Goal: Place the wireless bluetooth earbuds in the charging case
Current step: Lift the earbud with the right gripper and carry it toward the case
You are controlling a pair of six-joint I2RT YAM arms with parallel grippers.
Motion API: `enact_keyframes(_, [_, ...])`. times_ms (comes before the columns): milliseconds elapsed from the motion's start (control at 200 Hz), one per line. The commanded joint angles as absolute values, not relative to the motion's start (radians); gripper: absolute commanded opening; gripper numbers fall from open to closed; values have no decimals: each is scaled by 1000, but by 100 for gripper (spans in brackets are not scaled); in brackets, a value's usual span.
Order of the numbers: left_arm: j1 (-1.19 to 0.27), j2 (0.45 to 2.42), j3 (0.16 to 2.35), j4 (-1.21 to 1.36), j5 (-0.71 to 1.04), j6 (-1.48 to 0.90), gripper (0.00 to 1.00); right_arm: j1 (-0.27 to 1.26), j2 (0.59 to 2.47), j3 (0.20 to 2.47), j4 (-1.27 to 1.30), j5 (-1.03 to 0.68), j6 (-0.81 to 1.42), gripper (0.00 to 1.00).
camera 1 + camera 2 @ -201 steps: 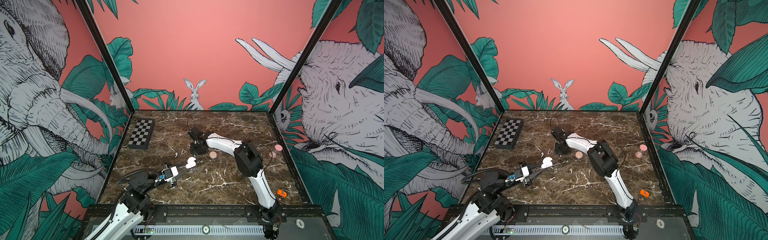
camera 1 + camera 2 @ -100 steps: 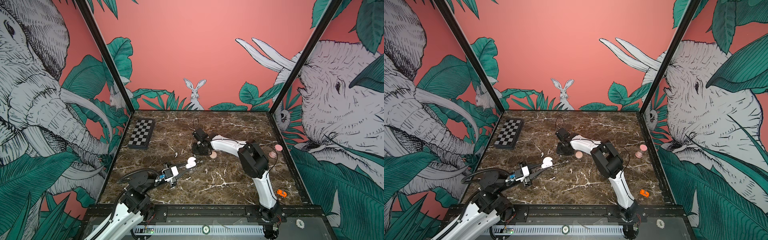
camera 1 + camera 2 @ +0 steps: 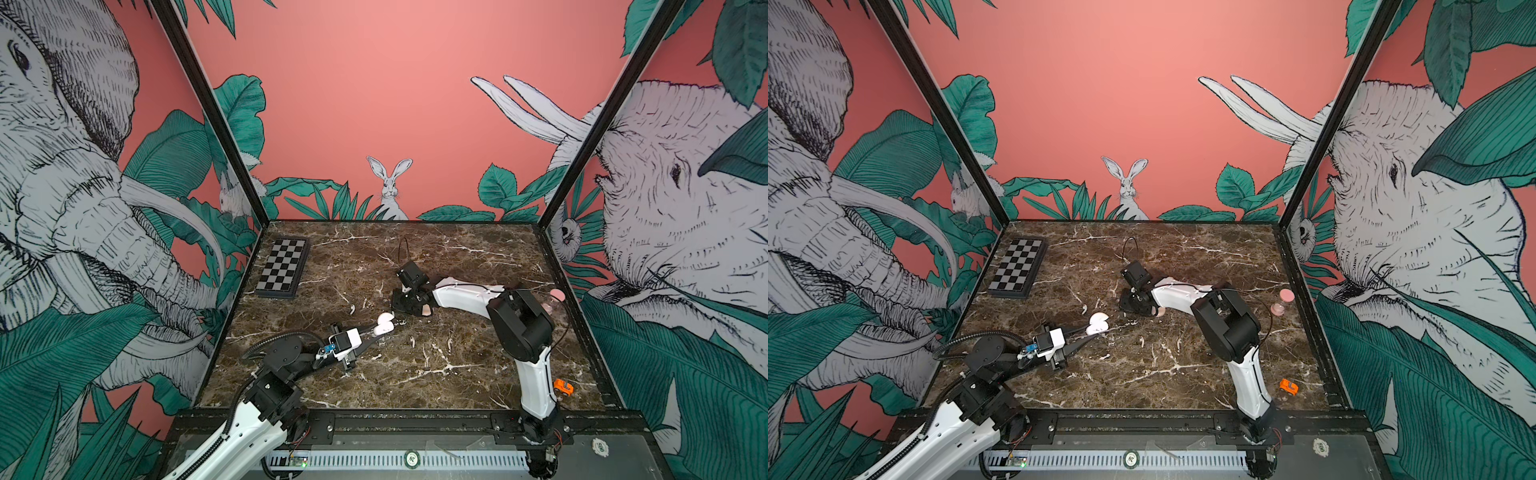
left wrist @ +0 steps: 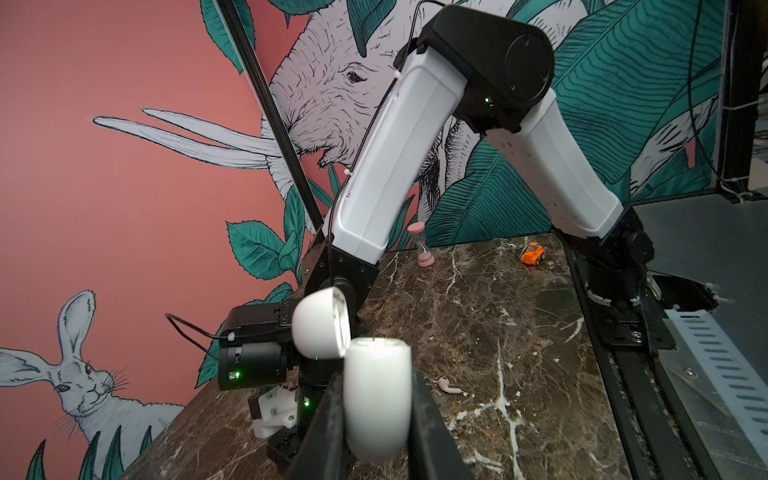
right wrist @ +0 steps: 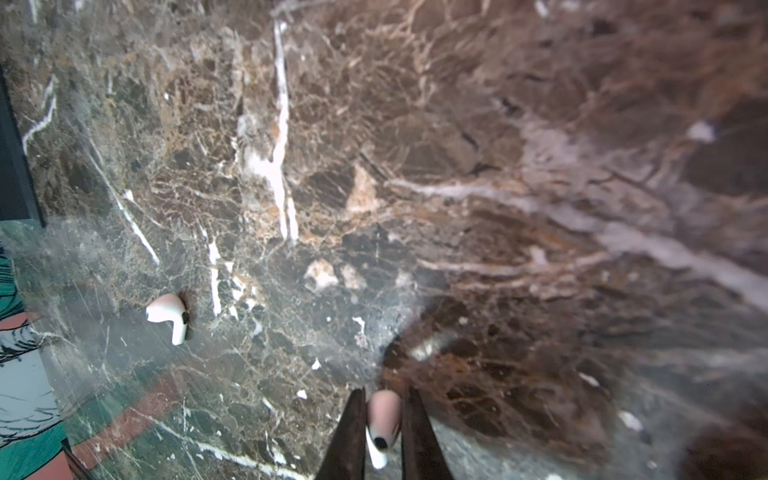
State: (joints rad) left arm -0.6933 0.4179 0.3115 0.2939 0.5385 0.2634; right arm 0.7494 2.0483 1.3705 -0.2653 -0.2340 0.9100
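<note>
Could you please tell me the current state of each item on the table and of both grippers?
left gripper: shut on charging case.
right gripper: shut on held earbud.
charging case: lid open.
held earbud: between the fingers, outside the case.
loose earbud: lying on the table, untouched.
second loose earbud: lying on the table, untouched.
hourglass: upright.
toy car: on its wheels.
chessboard: lying flat.

Two white-shelled arms with black joints

The right arm [image 4: 395,166] has white link covers, a rounded black elbow housing [image 4: 498,54] with screws and a green light [image 4: 487,100], and a thin black cable [image 4: 372,122] tied along one link. The left arm [image 3: 241,432] carries a ribbed black hose [image 3: 992,331] and a white wrist block [image 3: 349,337]. The right claw [image 5: 384,392] has slim dark fingers [image 5: 349,436].
</note>
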Motion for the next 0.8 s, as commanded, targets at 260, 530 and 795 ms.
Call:
enact_keyframes(260, [-695, 564, 327, 591, 536, 17, 0, 709, 1935, 1232, -107, -256, 902, 14])
enact_keyframes(530, [-751, 661, 305, 794, 472, -175, 0, 695, 1869, 1188, -81, -253, 875, 14])
enact_keyframes(795, [-813, 792, 184, 1078, 365, -143, 0, 684, 1808, 1139, -66, -234, 852, 14])
